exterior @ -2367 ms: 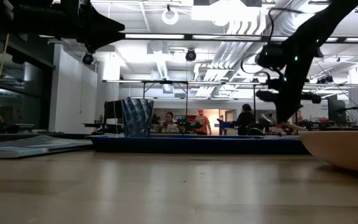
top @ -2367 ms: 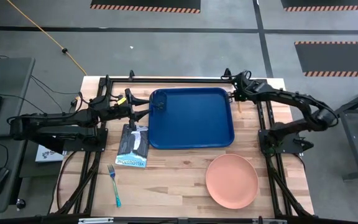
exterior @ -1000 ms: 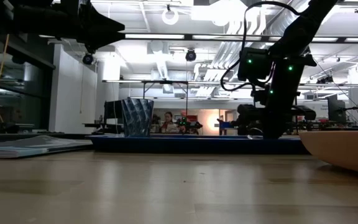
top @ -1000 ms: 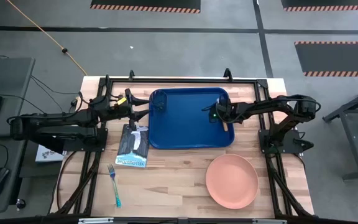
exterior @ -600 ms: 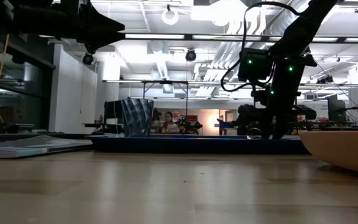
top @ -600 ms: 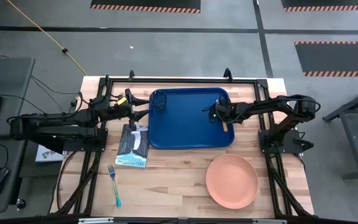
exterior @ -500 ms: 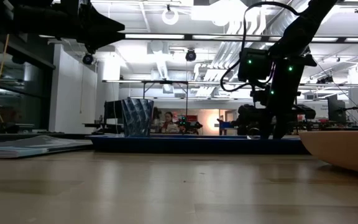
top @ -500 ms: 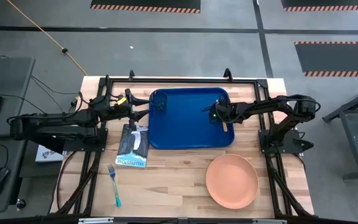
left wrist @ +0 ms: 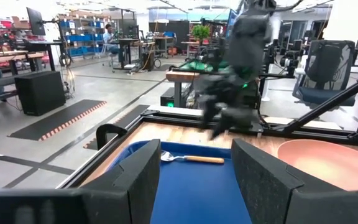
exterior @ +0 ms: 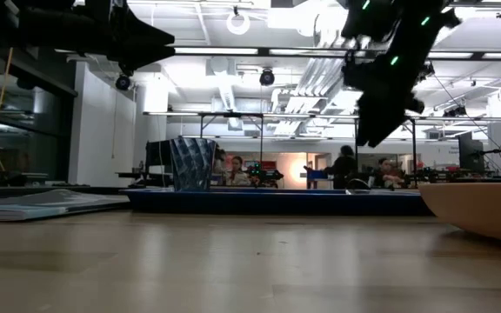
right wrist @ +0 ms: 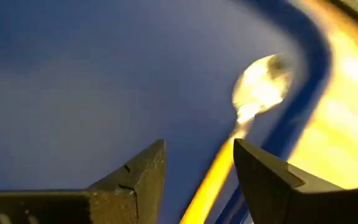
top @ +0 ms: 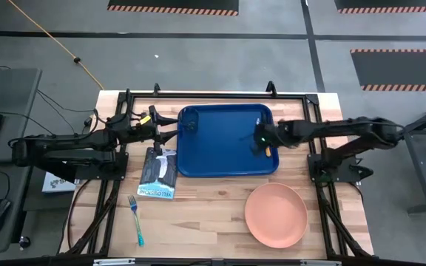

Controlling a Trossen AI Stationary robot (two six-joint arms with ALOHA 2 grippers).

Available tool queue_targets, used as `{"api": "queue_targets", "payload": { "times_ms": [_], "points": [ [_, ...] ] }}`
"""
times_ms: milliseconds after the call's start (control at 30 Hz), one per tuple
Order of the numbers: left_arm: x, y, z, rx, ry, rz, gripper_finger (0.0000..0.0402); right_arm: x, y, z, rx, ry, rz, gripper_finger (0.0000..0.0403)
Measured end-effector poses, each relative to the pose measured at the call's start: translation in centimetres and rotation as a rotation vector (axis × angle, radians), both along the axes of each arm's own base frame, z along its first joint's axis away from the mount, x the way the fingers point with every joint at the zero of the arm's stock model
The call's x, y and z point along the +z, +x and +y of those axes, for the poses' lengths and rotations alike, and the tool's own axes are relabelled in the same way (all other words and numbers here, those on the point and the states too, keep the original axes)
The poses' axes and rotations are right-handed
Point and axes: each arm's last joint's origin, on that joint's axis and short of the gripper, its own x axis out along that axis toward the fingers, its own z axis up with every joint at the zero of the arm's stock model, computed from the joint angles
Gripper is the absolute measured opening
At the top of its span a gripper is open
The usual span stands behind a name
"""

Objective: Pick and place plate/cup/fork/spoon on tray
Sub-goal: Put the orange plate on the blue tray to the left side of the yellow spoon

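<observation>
Wooden tabletop (top: 205,214): we log grey cup (top: 189,122) and orange-handled spoon (top: 268,150) on blue tray (top: 224,159); salmon plate (top: 275,215), blue-handled fork (top: 136,220) remain; right claw (top: 258,140) open, empty.

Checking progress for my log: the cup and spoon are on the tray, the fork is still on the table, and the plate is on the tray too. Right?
Not quite. The plate is not on the tray; the high view shows it on the bare table, nearer the camera than the tray's right end. The rest holds: the cup and spoon are on the tray, and the fork is on the table.
</observation>
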Motion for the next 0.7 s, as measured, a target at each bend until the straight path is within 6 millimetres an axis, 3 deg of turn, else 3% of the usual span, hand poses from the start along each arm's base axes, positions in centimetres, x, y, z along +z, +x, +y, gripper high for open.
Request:
{"api": "queue_targets", "payload": {
  "times_ms": [133,267,500,700],
  "points": [
    [-0.1,0.0,0.0,0.0,-0.005,0.004,0.0186,1.3,-1.6,4.1,0.216,0.218,0.003,0.0181],
    [-0.1,0.0,0.0,0.0,-0.021,0.007,0.0186,1.6,-3.2,7.6,0.269,0.353,0.052,0.0181],
    [-0.1,0.0,0.0,0.0,-0.021,0.009,0.0186,0.1,-4.8,12.2,0.422,0.332,0.259,0.0181],
    [-0.1,0.0,0.0,0.0,-0.021,0.01,0.0186,-2.1,-4.2,13.7,0.405,0.264,0.358,0.0181]
  ]
}}
